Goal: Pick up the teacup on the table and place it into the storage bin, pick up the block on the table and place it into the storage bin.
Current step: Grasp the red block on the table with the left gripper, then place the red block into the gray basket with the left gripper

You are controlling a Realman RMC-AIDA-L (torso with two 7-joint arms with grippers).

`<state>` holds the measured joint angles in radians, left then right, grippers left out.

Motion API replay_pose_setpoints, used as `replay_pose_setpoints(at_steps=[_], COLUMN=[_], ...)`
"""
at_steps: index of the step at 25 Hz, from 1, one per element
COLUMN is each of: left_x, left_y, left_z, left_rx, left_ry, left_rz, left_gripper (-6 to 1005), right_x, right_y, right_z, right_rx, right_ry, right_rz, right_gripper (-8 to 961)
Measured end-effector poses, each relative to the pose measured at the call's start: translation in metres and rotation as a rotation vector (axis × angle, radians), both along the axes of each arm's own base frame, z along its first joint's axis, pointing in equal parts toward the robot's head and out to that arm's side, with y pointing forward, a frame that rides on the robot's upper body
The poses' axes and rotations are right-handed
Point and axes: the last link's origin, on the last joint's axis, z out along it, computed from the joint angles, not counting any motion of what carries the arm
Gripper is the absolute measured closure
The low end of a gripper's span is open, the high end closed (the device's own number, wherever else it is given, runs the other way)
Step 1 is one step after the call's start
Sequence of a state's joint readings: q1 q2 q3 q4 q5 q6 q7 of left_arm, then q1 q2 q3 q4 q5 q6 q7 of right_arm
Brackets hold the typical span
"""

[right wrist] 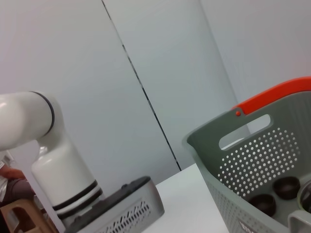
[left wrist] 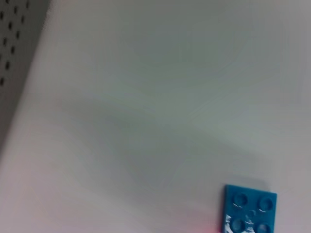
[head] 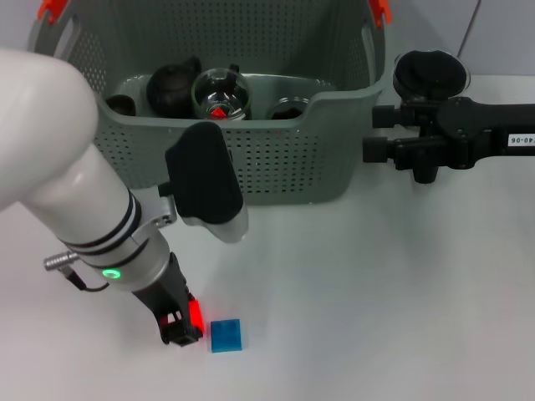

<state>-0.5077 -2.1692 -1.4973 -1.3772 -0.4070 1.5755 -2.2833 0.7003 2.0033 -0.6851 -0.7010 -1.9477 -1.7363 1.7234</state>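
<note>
Left gripper [head: 181, 328] is low at the table [head: 376, 301], touching nothing; I cannot tell how wide it stands. One blue block [head: 226, 336] lies just beside it. Storage bin [head: 251, 167] holds several dark teaware pieces. Right gripper [head: 376, 134] waits beside the bin.

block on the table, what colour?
Blue, with four round studs on top; the block shows best in the left wrist view.

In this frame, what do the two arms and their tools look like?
The left arm is glossy white with black joint bands, a green lit ring and a thin cable at the wrist; its black left tool has a red block between its fingers. The right arm is matte black, with a white label by the picture's edge.
</note>
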Motion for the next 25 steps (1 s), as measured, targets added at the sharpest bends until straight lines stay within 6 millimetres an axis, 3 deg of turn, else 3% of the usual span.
replay_pose_setpoints(at_steps=[2, 5, 18, 21, 25], left_x=[0.002, 0.011, 0.054, 0.056, 0.048], left_y=[0.001, 0.009, 0.062, 0.080, 0.115], left_z=[0.003, 0.025, 0.151, 0.168, 0.168], left_rx=[0.006, 0.060, 0.353, 0.393, 0.455], left_ry=[-0.004, -0.043, -0.509, -0.597, -0.635], left_rz=[0.001, 0.010, 0.055, 0.056, 0.113], left_gripper=[587, 580, 548, 541, 531], right_x=[0.000, 0.000, -0.004, -0.005, -0.003], right_y=[0.000, 0.000, -0.001, -0.001, -0.001], right_z=[0.000, 0.002, 0.004, 0.005, 0.005], right_rx=[0.001, 0.002, -0.012, -0.016, -0.017], right_ry=[0.001, 0.006, 0.002, 0.002, -0.002], right_rz=[0.000, -0.001, 0.023, 0.028, 0.027], right_gripper=[27, 27, 28, 28, 28])
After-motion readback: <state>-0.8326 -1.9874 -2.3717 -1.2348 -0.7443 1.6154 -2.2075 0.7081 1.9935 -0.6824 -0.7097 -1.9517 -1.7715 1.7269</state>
